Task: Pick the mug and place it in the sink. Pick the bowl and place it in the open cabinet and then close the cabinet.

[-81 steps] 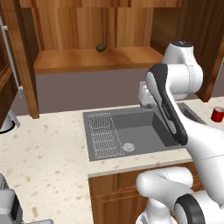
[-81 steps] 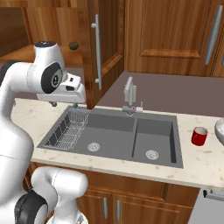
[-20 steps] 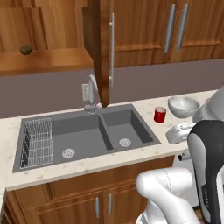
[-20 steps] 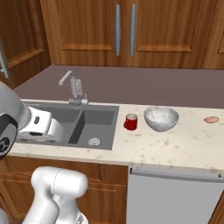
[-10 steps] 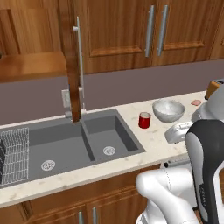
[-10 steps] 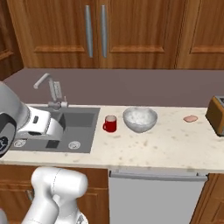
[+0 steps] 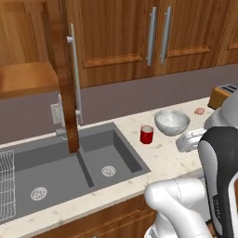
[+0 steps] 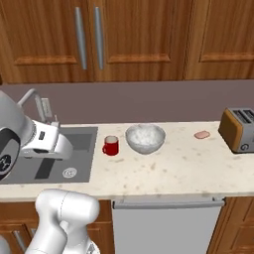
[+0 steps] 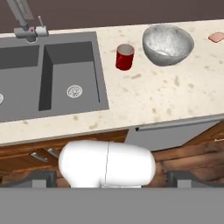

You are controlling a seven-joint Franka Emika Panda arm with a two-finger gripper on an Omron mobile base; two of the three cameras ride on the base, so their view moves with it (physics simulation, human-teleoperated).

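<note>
**Two items sitting untouched, base sliding right**

Left base view: the whole scene is shifting left versus a moment ago, so the base is driving, not the things. The mug (image 7: 147, 135) is standing on the bench (image 7: 167, 160) just right of the sink (image 7: 69, 174), the bowl (image 7: 172, 122) just beside it.

Right base view: the tool (image 8: 42, 171) is hanging over the sink edge, fingers spread, carrying nothing.

Hand view: mug and bowl are coming into reach, so I'm guessing the mug grab is next.
</note>
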